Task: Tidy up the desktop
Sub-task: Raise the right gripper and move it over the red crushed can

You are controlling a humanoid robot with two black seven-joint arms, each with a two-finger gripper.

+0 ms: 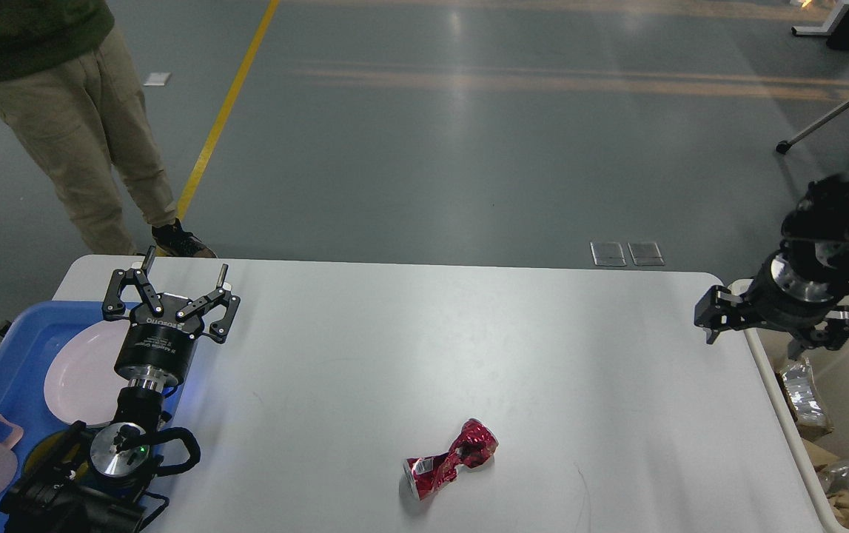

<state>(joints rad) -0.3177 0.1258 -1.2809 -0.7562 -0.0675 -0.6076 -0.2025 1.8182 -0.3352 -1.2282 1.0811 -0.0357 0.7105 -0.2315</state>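
Both pincers gape empty — left gripper (pixel 186 268), right gripper (pixel 756 342) — over desktop (pixel 468 355), long axis left-right.

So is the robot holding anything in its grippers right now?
No. The left gripper is open and empty above the white desktop. The right gripper looks open and empty too. The crushed red metal can lies untouched.

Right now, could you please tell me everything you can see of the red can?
The red can is crushed and twisted at its waist, shiny thin metal by the look, with a silvery round end facing front-left. It lies on its side on the desktop, near the front edge, slightly right of centre. Nothing but the desktop touches it; both grippers are far off.
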